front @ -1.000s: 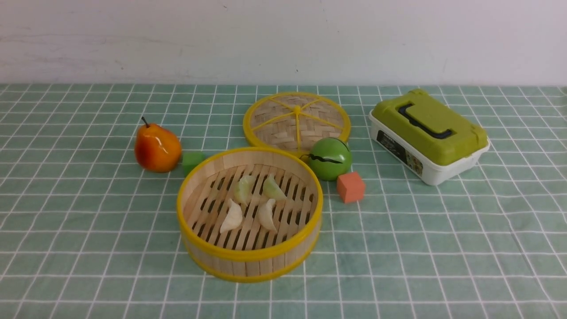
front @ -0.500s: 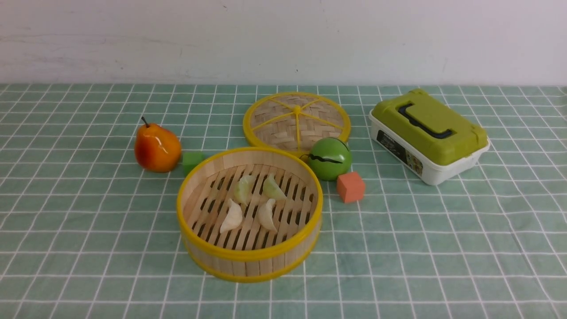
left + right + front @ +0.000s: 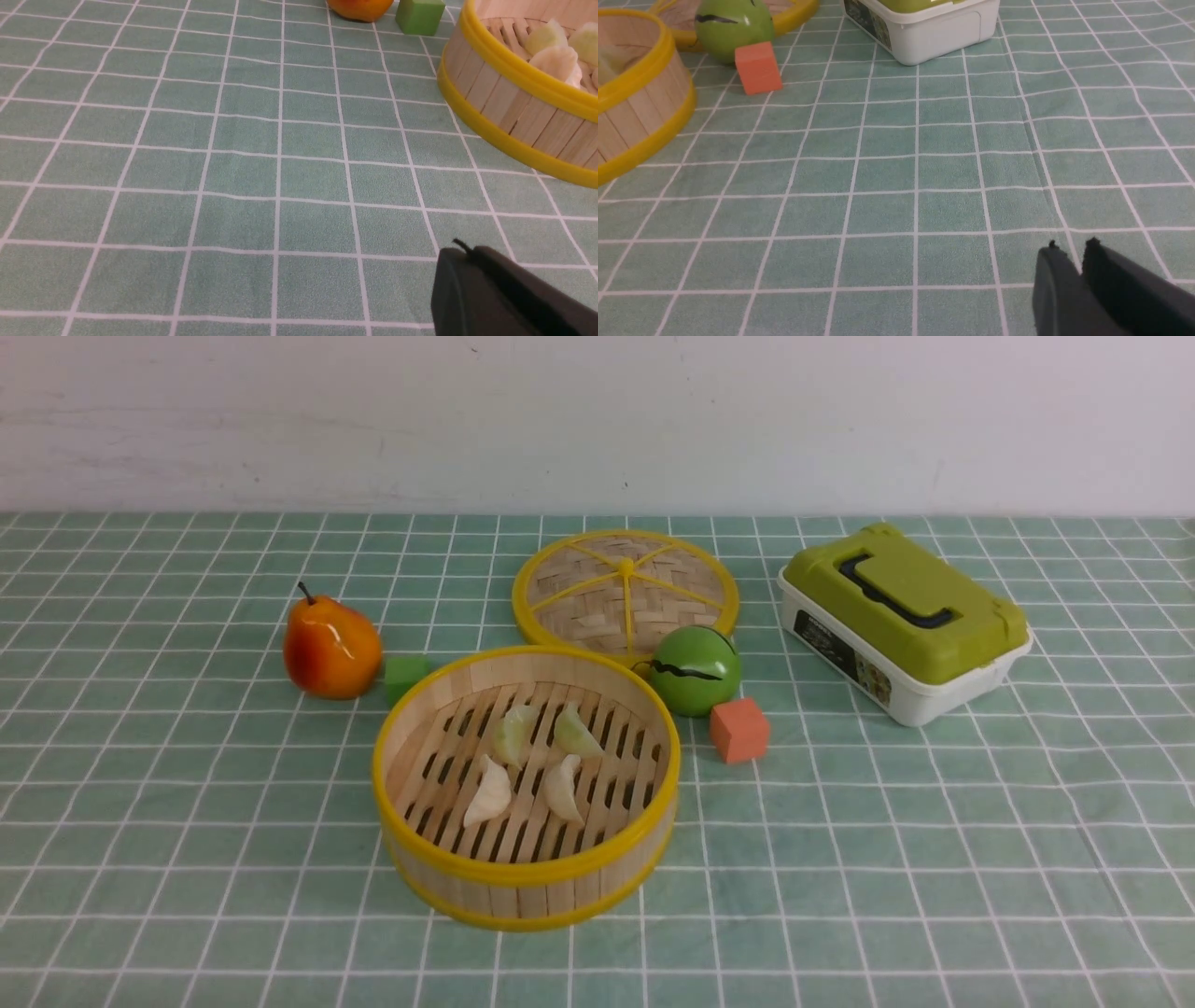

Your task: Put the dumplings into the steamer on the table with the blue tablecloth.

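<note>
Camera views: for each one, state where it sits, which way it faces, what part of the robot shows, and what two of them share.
Front view: sits between the arms, faces forward over the steamer holding four dumplings; no robot part shows.
Left wrist view: low over the tablecloth, faces the steamer's wall and green cube; left gripper, shut, shows.
Right wrist view: low over the cloth, faces the orange cube and white box; right gripper, slightly parted, shows.
Both wrist views share the steamer.
</note>
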Available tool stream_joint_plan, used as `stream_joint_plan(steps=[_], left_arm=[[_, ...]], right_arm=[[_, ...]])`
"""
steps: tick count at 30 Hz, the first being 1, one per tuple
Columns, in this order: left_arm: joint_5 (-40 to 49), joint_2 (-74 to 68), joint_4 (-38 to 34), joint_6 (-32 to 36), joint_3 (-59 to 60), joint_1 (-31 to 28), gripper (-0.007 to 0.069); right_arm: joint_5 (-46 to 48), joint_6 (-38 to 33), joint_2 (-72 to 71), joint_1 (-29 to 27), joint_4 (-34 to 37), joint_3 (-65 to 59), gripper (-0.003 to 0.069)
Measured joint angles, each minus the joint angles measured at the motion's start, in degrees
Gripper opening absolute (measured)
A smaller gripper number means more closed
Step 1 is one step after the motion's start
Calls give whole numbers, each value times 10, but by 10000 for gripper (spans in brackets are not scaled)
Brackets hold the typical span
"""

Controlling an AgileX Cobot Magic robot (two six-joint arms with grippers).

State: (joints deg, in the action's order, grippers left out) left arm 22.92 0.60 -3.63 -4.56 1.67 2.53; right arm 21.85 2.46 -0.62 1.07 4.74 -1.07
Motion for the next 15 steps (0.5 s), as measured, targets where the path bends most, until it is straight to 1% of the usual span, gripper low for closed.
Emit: stream_joint_plan(steps=[15], left_arm=[[0,0,0,0,0,0,-12]], right_arm=[[0,0,0,0,0,0,97]])
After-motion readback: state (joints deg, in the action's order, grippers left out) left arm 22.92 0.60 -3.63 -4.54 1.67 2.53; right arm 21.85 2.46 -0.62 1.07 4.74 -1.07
